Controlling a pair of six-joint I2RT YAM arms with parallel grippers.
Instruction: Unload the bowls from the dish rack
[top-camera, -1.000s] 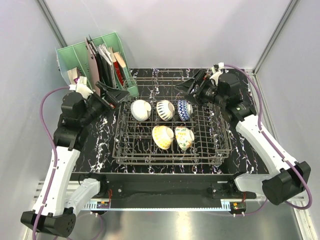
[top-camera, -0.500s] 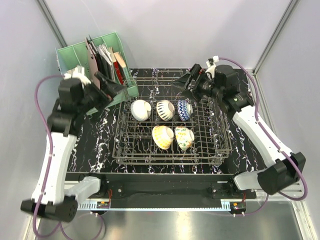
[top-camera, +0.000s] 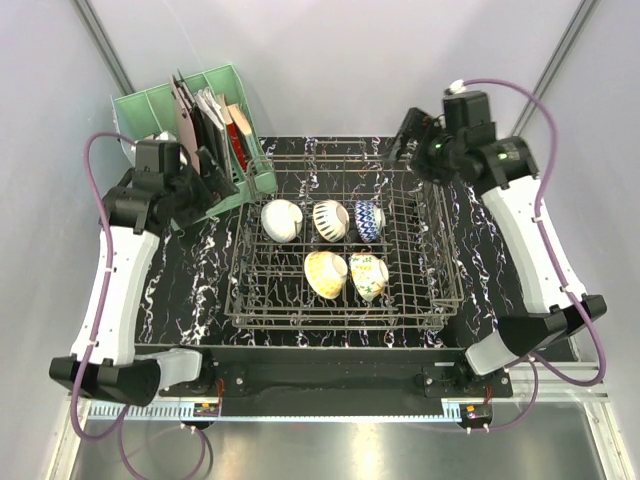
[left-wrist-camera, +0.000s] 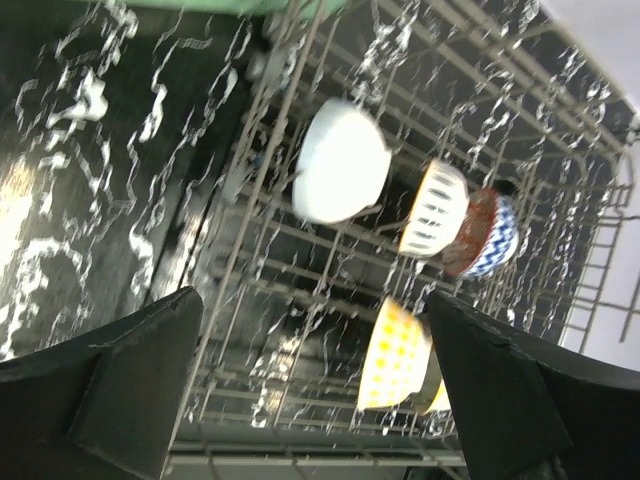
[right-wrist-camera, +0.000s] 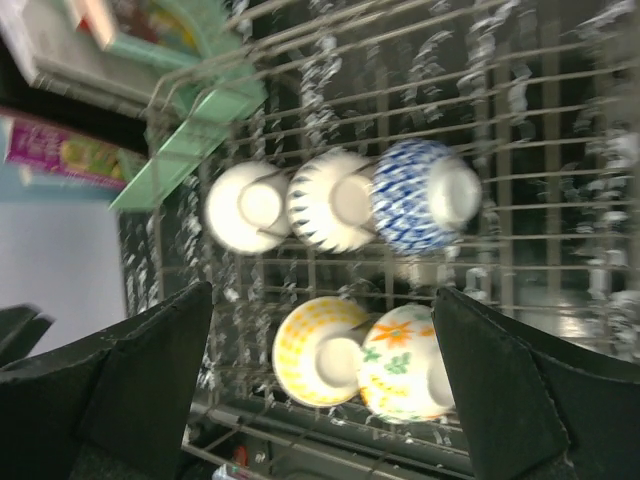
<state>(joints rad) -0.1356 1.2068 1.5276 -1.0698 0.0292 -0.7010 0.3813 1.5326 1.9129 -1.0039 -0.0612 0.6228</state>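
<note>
The grey wire dish rack (top-camera: 340, 318) holds all the bowls on edge. In the back row stand a cream-white bowl (top-camera: 281, 220), a dark-striped one (top-camera: 330, 220) and a blue-patterned one (top-camera: 368, 220). The front row has a tan-yellow bowl (top-camera: 325, 273) and a floral one (top-camera: 368, 275). My left gripper (top-camera: 212, 180) hovers open above the rack's back left corner, looking down at the white bowl (left-wrist-camera: 340, 175) and yellow bowl (left-wrist-camera: 395, 355). Open and empty too, my right gripper (top-camera: 408, 148) hangs over the back right corner, looking toward the yellow (right-wrist-camera: 320, 350) and floral (right-wrist-camera: 405, 365) bowls.
A green plastic file holder (top-camera: 195, 110) with books and flat items stands at the back left, close to my left gripper. The rack sits on a black marbled tabletop (top-camera: 190, 280), with bare strips to its left and right. Pale walls enclose the table.
Both arms have drawn back from the rack. The left gripper swung toward the green holder; the right one rose and moved right. Both stay open. The bowls have not moved.
</note>
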